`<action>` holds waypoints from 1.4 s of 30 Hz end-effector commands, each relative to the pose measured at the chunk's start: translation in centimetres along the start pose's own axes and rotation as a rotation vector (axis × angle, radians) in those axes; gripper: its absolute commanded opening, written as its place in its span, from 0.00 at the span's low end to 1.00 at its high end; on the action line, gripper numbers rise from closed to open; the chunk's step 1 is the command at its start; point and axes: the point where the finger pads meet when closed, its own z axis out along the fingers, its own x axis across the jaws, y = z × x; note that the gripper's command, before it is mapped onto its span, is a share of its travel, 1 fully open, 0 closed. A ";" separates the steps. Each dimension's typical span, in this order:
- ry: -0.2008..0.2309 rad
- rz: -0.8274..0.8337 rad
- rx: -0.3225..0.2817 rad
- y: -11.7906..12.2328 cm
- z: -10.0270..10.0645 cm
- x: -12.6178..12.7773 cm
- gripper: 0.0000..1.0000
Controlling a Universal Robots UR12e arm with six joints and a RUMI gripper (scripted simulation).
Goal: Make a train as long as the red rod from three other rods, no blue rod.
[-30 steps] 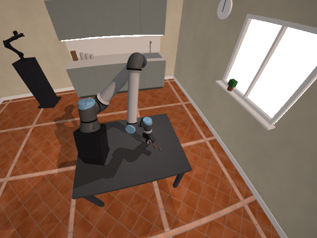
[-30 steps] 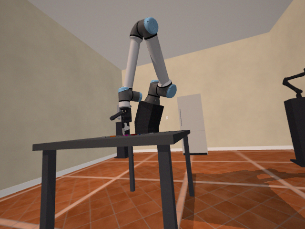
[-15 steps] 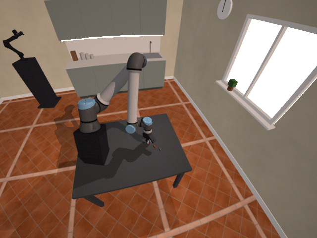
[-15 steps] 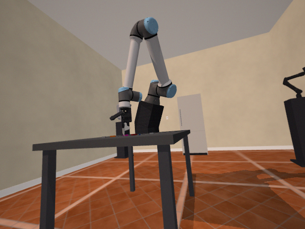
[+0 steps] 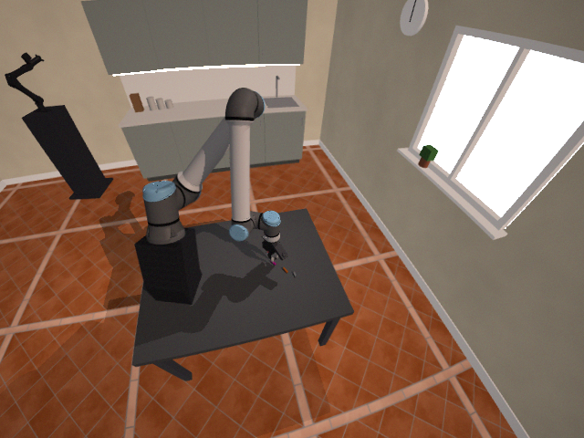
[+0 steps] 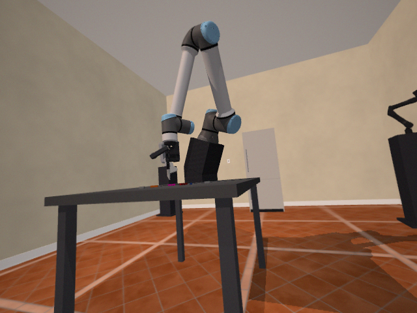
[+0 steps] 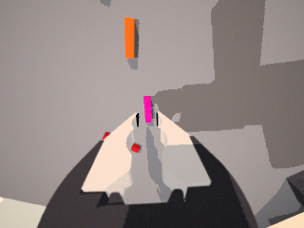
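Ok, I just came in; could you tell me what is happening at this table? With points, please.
The robot arm is working on a short train of rods. Its gripper [image 5: 272, 258] [image 6: 169, 177] [image 7: 147, 113] hangs just above two magenta rods [image 5: 274, 263] [image 6: 171, 184] [image 7: 147, 103], fingers a little apart and holding nothing. These two lie end to end, but I cannot make out a third rod joined to them. An orange rod [image 5: 285, 270] [image 6: 154, 186] [image 7: 129, 38] lies apart, so the train looks unfinished.

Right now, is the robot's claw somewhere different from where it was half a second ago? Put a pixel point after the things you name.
Yes. The claw [image 5: 273, 258] [image 6: 169, 178] [image 7: 147, 120] has gone up: seen from the side, its tips now stand higher above the table [image 5: 235, 311] [image 6: 141, 193] [image 7: 62, 85].
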 end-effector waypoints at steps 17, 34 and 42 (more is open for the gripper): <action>0.000 0.000 0.000 0.0 -5.7 0.0 1.00; 0.000 0.000 0.000 0.0 -5.7 0.0 1.00; 0.000 0.062 0.000 -2.0 -5.4 -0.6 1.00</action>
